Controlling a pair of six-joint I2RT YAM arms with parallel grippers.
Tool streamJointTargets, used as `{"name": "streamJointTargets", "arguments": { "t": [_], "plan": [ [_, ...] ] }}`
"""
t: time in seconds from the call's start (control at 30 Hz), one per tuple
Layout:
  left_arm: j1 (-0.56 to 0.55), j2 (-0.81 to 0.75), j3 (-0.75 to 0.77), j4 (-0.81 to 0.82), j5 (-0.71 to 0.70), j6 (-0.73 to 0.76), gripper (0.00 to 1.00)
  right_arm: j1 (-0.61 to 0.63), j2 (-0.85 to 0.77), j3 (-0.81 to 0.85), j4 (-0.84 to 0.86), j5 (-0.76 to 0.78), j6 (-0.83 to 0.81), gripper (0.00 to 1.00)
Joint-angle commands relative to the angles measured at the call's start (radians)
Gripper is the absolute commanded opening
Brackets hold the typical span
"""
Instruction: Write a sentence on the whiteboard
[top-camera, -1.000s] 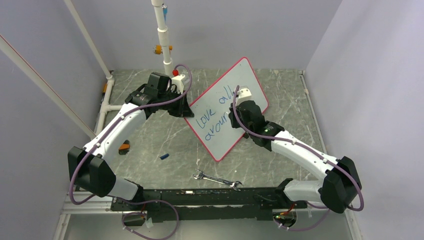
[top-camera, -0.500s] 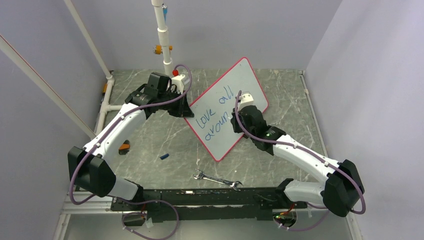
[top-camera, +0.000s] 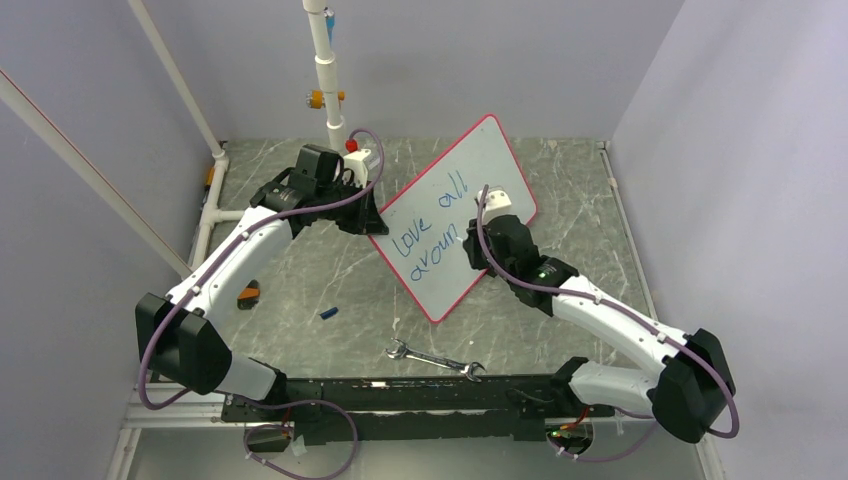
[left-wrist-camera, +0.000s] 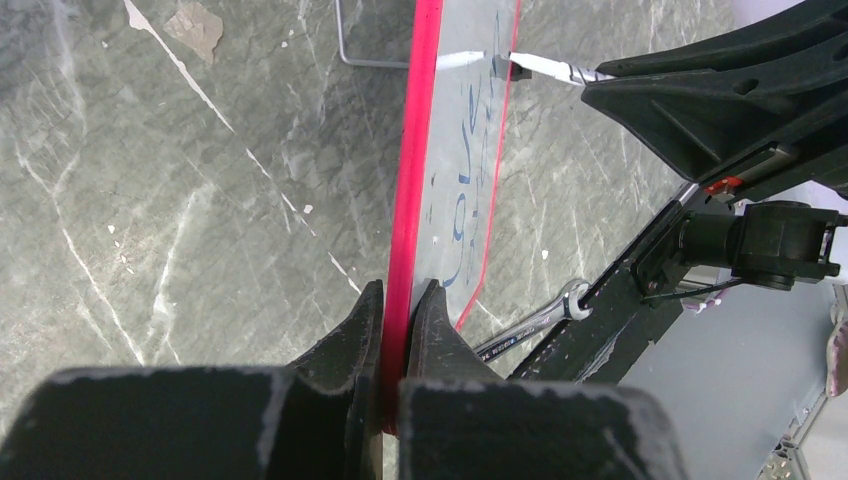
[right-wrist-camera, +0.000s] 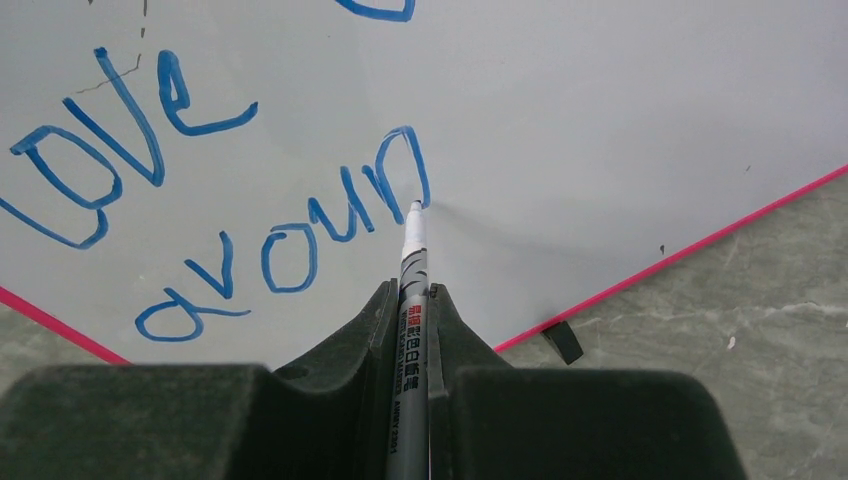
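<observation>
Now the right claw (right-wrist-camera: 410, 292) is pressing its clamped marker (right-wrist-camera: 413, 240) at the sentence's (top-camera: 430, 228) end; the left claw (left-wrist-camera: 400, 300) is pinching the whiteboard's (right-wrist-camera: 600, 120) rim.

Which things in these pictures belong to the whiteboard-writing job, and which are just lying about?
Job in hand: whiteboard; blue writing; marker; left claw, clamped on the board's rim; right claw, gripping the marker.

Lying about: wrench; small blue piece; orange-and-black object.
</observation>
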Motion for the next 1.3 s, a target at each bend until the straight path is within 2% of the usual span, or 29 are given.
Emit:
{"name": "streamJointTargets", "arguments": {
  "t": [0.0, 0.43, 1.27],
  "plan": [
    [0.013, 0.044, -0.024, -0.125, -0.410, 0.178, 0.00, -0.020, -0.033, 0.025, 0.016, 0.012, -0.016, 0.00],
    [0.013, 0.039, -0.021, -0.127, -0.408, 0.180, 0.00, -0.094, 0.003, 0.087, 0.052, -0.036, -0.019, 0.00],
    [0.010, 0.045, -0.021, -0.129, -0.403, 0.180, 0.00, -0.165, 0.066, 0.101, 0.105, -0.132, -0.002, 0.00]
  ]
}}
